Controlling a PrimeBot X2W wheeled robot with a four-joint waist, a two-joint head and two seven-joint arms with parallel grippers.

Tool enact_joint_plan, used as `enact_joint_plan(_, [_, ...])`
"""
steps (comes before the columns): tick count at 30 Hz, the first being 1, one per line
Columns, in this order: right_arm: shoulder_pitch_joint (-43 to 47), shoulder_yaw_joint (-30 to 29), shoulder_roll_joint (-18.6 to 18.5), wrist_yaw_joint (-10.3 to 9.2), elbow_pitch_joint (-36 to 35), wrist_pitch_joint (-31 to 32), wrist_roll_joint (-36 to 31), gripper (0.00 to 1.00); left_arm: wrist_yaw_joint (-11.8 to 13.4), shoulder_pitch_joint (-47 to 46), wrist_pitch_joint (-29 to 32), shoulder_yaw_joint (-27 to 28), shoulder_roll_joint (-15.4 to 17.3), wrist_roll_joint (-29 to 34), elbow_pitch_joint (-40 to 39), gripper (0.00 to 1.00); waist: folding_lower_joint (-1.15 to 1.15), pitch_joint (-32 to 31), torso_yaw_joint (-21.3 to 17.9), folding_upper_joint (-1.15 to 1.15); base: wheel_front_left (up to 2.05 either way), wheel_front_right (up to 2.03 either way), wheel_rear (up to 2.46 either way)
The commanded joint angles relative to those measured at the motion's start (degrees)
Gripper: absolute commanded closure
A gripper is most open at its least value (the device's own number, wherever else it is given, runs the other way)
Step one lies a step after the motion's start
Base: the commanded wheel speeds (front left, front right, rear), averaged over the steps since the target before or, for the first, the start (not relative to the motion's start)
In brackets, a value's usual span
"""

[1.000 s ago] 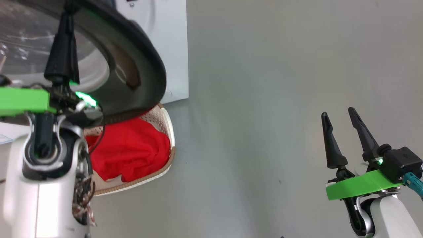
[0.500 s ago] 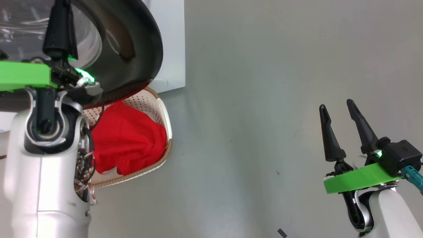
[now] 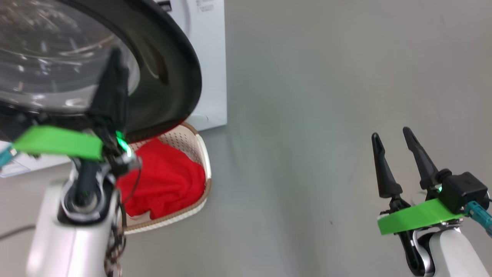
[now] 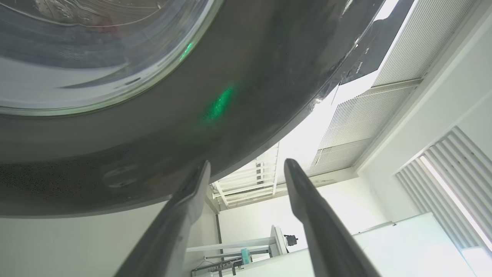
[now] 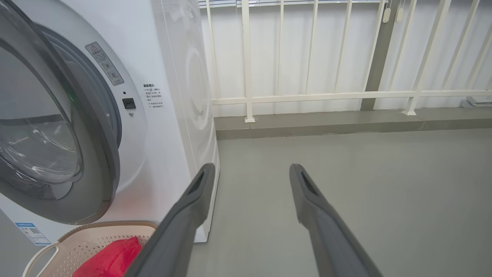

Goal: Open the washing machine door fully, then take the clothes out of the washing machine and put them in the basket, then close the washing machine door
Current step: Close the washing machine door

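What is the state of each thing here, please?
washing machine door, partly open, not latched.
basket, on the floor, holding clothes.
clothes, red, heaped in the basket.
left gripper, jaws open, empty, beside the door.
right gripper, jaws open, empty.

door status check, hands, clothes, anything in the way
Left hand open, empty, at the door rim. Right hand open, empty, over the floor. Door ajar above the basket, red clothes inside. No block seen in the door's path.

Smooth grey floor (image 5: 384, 200), white railing (image 5: 307, 95) on a low kerb (image 5: 326, 124), pale wall (image 5: 265, 50) behind.
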Motion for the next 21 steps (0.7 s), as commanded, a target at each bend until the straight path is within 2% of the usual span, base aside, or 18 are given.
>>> enact_joint_plan(1, [0.3,0.9,-0.2,0.36,-1.2,-0.3,-0.6,0.00,-1.1,1.4,-0.1,0.9,2.2,1.5,-2.0,0.00,0.00,-2.1,1.2,0.00,0.00,0.00,0.00])
enact_joint_plan(6, [1.4,0.5,-0.2,0.36,-1.3,-0.3,-0.8,0.00,-2.0,7.6,-3.2,-0.4,3.2,6.4,-4.1,0.00,0.00,-5.0,2.6,0.00,0.00,0.00,0.00])
enact_joint_plan(15, [3.7,0.7,-0.2,0.36,-2.4,-0.3,-0.5,0.00,-2.7,16.5,-14.1,-4.9,8.5,23.6,-3.6,0.00,0.00,-9.0,5.0,0.00,0.00,0.00,0.00])
enact_joint_plan(21, [5.1,0.3,-0.2,0.36,-3.0,-0.3,-0.5,0.00,-2.8,21.2,-19.4,-5.8,9.9,30.8,-3.9,0.00,0.00,-10.7,6.2,0.00,0.00,0.00,0.00])
